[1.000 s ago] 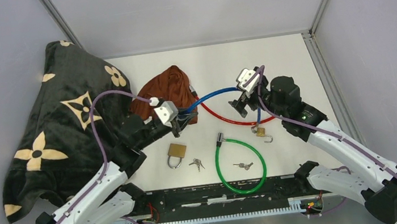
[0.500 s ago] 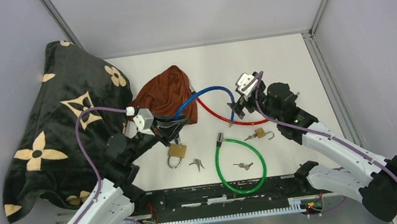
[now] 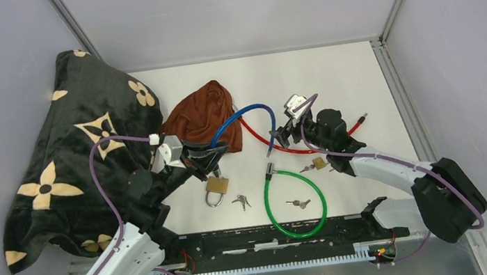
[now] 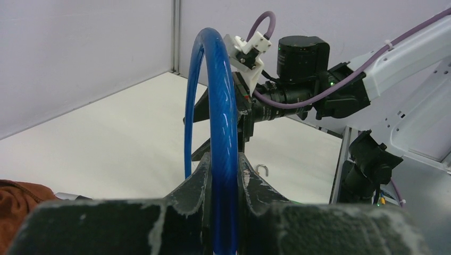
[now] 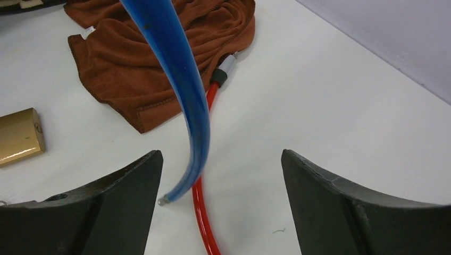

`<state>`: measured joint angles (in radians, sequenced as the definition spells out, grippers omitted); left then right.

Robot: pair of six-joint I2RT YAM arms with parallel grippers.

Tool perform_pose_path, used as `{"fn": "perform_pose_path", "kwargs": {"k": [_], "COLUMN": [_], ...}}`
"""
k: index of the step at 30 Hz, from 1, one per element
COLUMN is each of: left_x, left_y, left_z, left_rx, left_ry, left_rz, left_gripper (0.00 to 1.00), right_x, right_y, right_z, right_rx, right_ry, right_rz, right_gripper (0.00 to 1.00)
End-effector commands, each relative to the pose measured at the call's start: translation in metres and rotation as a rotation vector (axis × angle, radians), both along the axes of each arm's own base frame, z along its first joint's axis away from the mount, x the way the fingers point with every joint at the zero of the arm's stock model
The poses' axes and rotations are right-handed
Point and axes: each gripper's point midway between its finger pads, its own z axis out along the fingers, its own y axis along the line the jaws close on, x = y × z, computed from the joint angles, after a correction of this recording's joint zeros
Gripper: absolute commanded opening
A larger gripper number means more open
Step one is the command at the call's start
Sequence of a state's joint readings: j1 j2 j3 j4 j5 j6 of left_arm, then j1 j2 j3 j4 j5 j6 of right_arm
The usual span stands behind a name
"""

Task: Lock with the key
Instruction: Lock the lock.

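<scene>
We log the desk [image 3: 331, 77] with a patterned blanket [image 3: 67, 152] heaped at its left. The left tool [image 3: 214, 151] is clamped tight on the blue cable lock [image 3: 251, 110]. The right tool [image 5: 219, 159] stands wide, straddling the cable's free end and gripping nothing. The brass padlock [image 3: 216, 185] lies near the left tool, with the keys [image 3: 240, 201] just beside it.
</scene>
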<state>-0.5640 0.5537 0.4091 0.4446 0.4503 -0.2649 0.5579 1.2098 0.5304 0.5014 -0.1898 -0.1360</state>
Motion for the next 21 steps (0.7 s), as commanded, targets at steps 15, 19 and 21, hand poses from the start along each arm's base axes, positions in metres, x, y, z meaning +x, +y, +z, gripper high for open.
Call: {"fn": "perform_pose_path", "kwargs": {"k": [15, 19, 21], "left_x": [-0.001, 0.009, 0.024], "left_y": [0.015, 0.021, 0.03], "left_z": [0.039, 0.028, 0.008], "left_rx": [-0.112, -0.117, -0.124], "left_ry": [-0.069, -0.024, 0.064], "left_rz": [0.044, 0.094, 0.175], "left_gripper": [0.02, 0.02, 0.02], "right_x": [0.019, 0.02, 0.021], "right_y": [0.045, 0.045, 0.045], "right_z": [-0.028, -0.019, -0.006], "right_rx": [0.237, 0.237, 0.236], "right_ry": [0.118, 0.131, 0.127], "right_rz": [0.075, 0.08, 0.083], "right_gripper": [0.43, 0.03, 0.0]}}
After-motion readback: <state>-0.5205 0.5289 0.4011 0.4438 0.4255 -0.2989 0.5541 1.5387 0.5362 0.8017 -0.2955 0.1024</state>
